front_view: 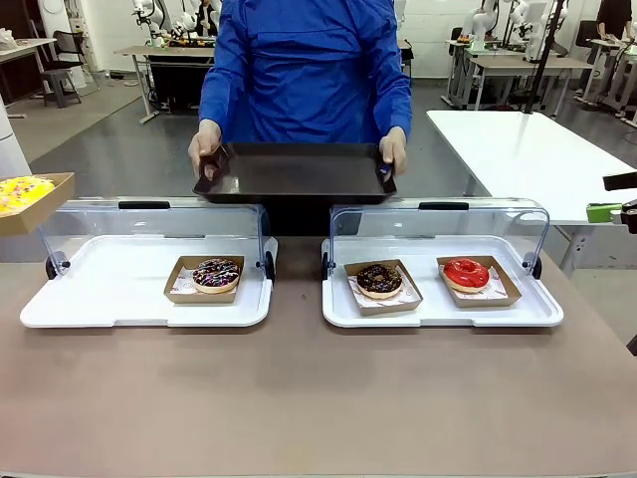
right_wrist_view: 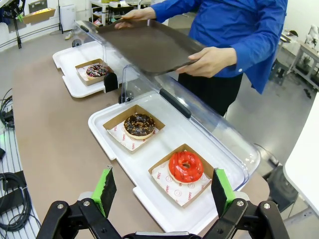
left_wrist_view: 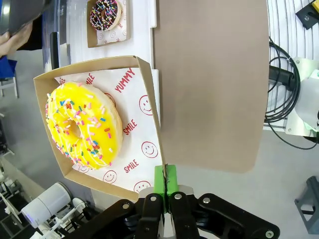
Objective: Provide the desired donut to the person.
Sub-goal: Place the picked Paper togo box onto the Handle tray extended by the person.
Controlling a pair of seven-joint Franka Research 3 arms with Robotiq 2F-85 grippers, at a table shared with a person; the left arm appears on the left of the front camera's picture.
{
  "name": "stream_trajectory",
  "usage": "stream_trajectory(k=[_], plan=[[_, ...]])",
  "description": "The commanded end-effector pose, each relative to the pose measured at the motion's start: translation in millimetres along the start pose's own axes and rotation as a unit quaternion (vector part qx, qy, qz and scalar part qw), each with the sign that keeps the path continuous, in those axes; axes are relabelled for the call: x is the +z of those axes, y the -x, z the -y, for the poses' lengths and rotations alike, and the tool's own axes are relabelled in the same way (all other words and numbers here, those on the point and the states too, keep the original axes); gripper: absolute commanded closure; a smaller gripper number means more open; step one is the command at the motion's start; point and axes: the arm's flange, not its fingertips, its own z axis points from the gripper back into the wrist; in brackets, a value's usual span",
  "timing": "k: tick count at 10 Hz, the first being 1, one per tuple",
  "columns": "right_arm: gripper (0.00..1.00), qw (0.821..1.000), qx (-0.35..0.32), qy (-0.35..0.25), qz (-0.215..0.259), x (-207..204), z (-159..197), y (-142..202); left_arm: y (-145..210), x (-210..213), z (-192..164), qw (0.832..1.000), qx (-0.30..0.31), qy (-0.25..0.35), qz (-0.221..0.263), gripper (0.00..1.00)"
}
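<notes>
Left end effector (left_wrist_view: 165, 172) pinches the carton (left_wrist_view: 148, 92) of the yellow donut (left_wrist_view: 82, 124); carry it level onto the tray (front_view: 294, 171) the person (front_view: 304, 70) holds.

Yellow donut (front_view: 20, 192) and cardboard tray (front_view: 48, 206) cut by front view's left edge; person (front_view: 309, 80) cropped at top edge above shoulders.

Bright yellow donut (left_wrist_view: 83, 124) (rainbow-sprinkled), red donut (right_wrist_view: 185, 167), blue coat (front_view: 304, 70)
</notes>
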Motion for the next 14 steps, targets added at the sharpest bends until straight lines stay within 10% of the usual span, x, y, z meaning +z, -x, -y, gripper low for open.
stream_trajectory(k=[1,14], plan=[[0.00,1.000,0.005,-0.002,0.016,-3.4,3.7,-0.6,-0.2,-2.0,0.3,1.000,0.005,-0.001,-0.009,1.00],[0.00,1.000,0.005,-0.002,0.016,-3.4,3.7,-0.6,-0.2,-2.0,0.3,1.000,0.005,-0.001,-0.009,1.00]])
